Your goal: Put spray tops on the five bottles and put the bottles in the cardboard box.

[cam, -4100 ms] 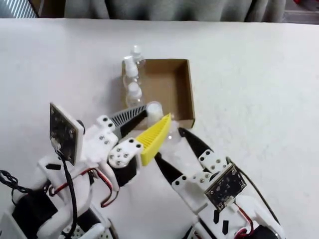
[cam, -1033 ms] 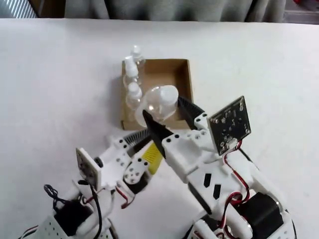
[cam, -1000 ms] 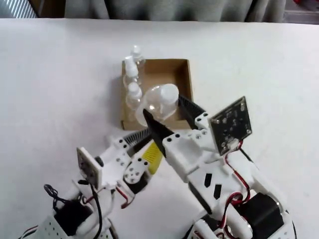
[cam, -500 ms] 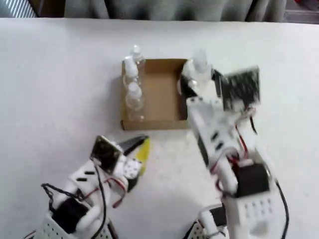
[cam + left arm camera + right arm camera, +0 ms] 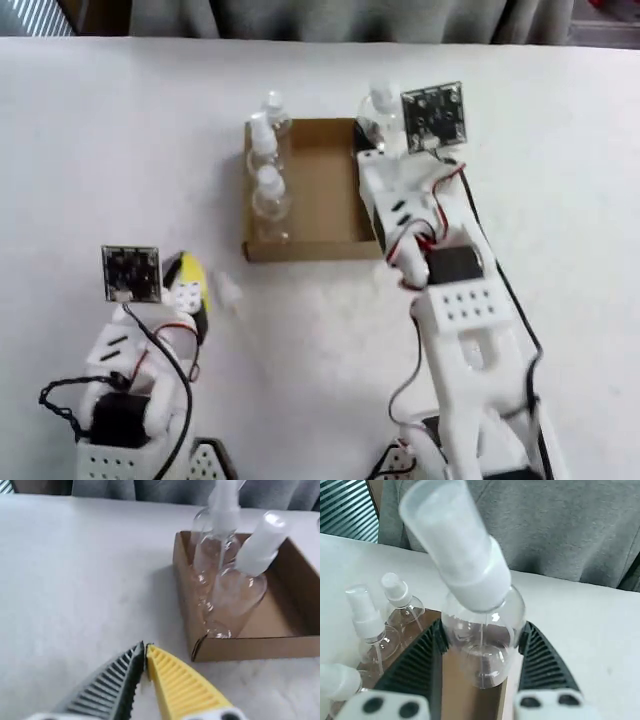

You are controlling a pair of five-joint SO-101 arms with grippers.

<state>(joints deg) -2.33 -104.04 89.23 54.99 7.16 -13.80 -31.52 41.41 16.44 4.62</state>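
Our right end effector [image 5: 482,629] pinches one capped bottle [image 5: 472,600] at the far right corner of the cardboard box [image 5: 310,250]. The left end effector [image 5: 144,650], pressed together, sits low over the bench [image 5: 120,130] near the box's front left corner. We count three more bottles [image 5: 263,137] along the box's left wall. Behind hangs grey drapery [image 5: 350,18]. A second ago the held bottle was already at the box's far right corner; the left arm has since drawn back.

From above, the right hand [image 5: 482,630] is hidden under its own wrist. The clear round plastic bottle [image 5: 377,108] it grips shows just its capped top at the brown cardboard box's [image 5: 320,190] 1 o'clock corner. A small pale thing [image 5: 228,291] at the box's 7 o'clock is too blurred to name.
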